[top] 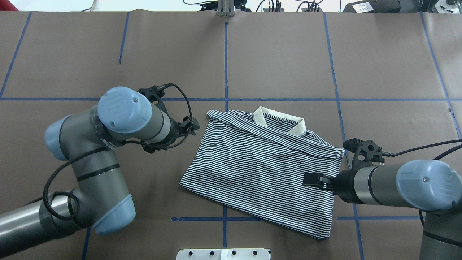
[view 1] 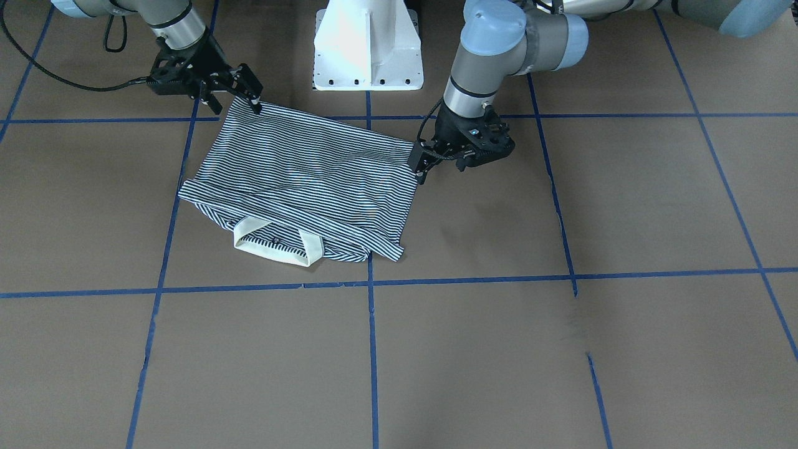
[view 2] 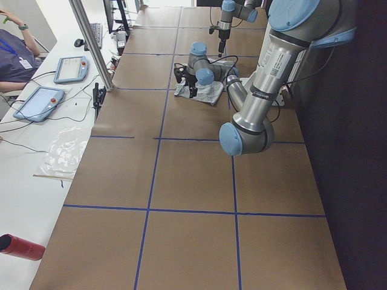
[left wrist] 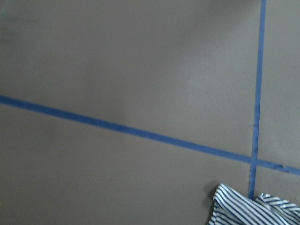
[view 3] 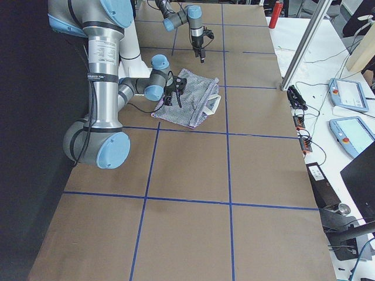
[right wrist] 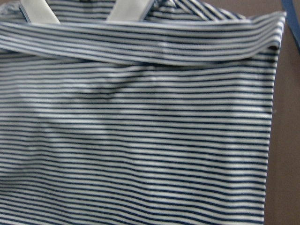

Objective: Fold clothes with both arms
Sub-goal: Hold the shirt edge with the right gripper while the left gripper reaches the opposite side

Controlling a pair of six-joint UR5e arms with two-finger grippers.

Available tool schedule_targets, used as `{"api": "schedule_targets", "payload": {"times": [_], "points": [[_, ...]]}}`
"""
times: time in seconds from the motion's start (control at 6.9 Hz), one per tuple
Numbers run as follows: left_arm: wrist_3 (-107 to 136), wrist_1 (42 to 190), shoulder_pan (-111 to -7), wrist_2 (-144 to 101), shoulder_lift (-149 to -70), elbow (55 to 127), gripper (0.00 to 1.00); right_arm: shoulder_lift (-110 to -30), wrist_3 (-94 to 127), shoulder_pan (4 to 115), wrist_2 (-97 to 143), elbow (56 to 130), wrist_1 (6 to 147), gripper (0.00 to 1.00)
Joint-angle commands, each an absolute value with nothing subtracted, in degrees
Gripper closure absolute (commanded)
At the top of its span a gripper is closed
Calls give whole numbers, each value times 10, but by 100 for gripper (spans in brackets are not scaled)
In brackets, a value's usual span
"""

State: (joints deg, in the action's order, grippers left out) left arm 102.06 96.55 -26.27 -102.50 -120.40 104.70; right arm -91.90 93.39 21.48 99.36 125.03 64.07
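Striped polo shirt (top: 260,169) lies folded into a rough rectangle on the brown-paper table (view 1: 561,349). Cream collar (top: 260,116) is on the side away from the robot. Shirt straddles a blue tape line (view 1: 371,349), near the white base (view 1: 366,43). R gripper (view 1: 235,105) is at the shirt's robot-side corner on the robot's right, jaws spread wide, fingertips hovering above the cloth, nothing clamped. L gripper (view 1: 424,163) is at the other robot-side corner; its jaws are spread wide and it has no cloth.
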Motion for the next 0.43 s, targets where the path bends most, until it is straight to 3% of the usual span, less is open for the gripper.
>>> {"api": "schedule_targets", "payload": {"times": [0.0, 0.29], "points": [[1134, 947, -172, -958, -1202, 1032, 0, -878, 934, 237, 991, 1234, 638, 0], [1141, 947, -171, -953, -1202, 1019, 5, -871, 934, 237, 991, 1233, 637, 0]]}}
